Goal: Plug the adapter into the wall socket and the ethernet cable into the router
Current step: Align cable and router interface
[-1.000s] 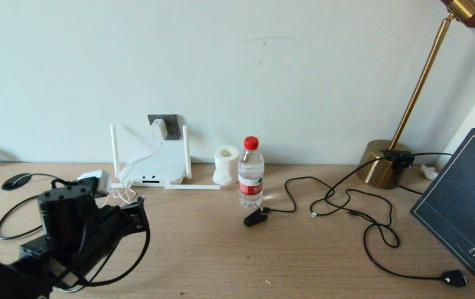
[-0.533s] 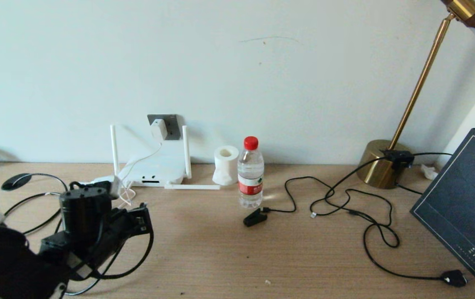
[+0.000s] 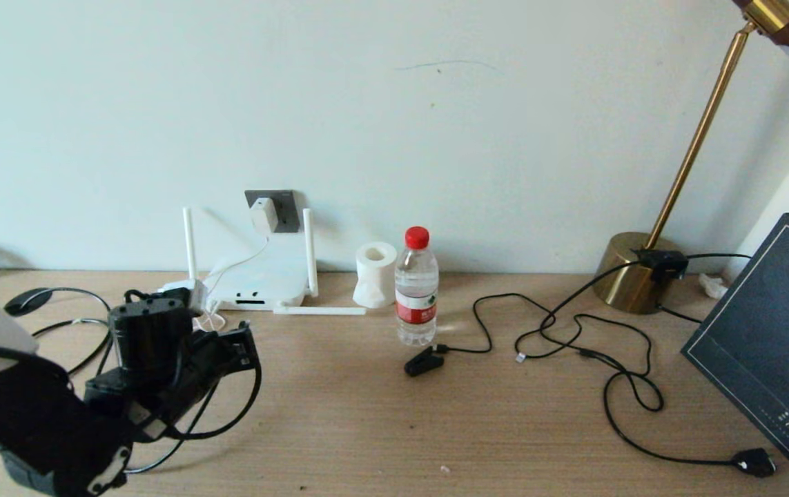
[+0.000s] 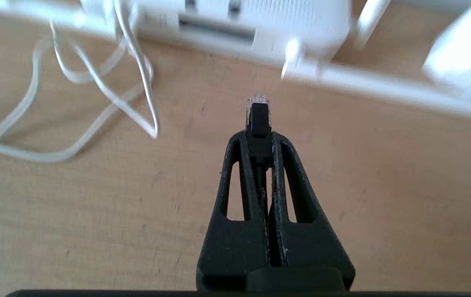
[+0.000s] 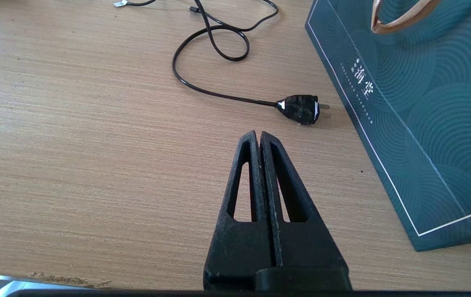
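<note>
- Ethernet cable [image 4: 258, 113]: its clear-tipped connector is pinched at the tips of the left gripper [image 4: 258, 142], whose jaws are closed on the black boot just behind it, and the connector is pointed at the router [image 4: 260, 24].
- Over the last second the left arm has been carried forward and to the right across the desk [image 3: 366, 414], so the gripper is now near the router's front edge; insertion is judged the step in hand, with the connector not yet seated.
- The adapter [image 3: 264, 215] is already seated in the wall socket [image 3: 286, 207], so that half of the task is judged done.
- In the head view the connector is hidden behind the arm's own bulk; only the left wrist view shows it, apart from the router's dark slot [image 4: 216, 33] and offset to one side.
- The right gripper [image 5: 258, 138], jaws pressed together on nothing, is parked over the desk near a black plug [image 5: 299, 109] and a dark green bag [image 5: 425, 103]; it is seen only in the right wrist view.
</note>
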Controlling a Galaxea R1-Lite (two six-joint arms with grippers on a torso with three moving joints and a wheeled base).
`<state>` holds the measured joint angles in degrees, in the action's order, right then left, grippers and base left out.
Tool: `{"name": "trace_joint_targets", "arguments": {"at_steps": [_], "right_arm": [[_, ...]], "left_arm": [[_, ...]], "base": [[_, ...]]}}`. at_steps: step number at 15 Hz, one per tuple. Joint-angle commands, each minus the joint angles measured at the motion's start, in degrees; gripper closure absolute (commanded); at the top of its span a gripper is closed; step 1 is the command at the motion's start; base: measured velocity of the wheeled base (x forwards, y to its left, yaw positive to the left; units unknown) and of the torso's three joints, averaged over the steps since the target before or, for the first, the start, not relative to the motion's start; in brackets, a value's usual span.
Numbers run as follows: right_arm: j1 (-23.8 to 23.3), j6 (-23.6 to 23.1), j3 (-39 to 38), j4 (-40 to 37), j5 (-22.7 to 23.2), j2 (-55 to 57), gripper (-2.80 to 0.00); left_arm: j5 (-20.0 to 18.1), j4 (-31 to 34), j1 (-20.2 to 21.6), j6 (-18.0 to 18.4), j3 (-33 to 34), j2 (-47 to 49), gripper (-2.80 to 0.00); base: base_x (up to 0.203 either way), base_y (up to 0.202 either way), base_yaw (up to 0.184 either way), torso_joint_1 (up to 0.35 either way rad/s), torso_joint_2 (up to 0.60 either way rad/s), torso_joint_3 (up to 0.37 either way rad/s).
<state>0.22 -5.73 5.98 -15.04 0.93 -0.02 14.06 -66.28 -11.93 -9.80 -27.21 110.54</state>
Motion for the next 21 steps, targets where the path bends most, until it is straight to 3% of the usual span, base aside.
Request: {"name": "trace_joint_targets", "arguments": {"at_steps": [1,5,9,21], "right_arm": [[0.0,-0.1,0.0,-0.1,0.0,0.1,0.0],[0.0,-0.1,0.0,-0.1,0.0,0.1,0.0],[0.0,-0.1,0.0,-0.1,0.0,0.1,0.0],[0.0,-0.1,0.0,-0.1,0.0,0.1,0.0]], "left_arm": [[0.1,-5.6,0.1,0.6,1.2,1.5,0.0],[-0.1,-12.3,1.0,3.0,1.3,7.0,0.0],[-2.2,-13.4,3.2,3.3,-1.9,11.5,0.0],[-2.6,-18.5,3.3,4.4,1.0,10.9,0.0]], "base": [[0.0,0.0,0.0,0.0,0.0,0.0],[0.0,0.0,0.0,0.0,0.0,0.0],[0.0,0.0,0.0,0.0,0.0,0.0],[0.0,0.0,0.0,0.0,0.0,0.0]]}}
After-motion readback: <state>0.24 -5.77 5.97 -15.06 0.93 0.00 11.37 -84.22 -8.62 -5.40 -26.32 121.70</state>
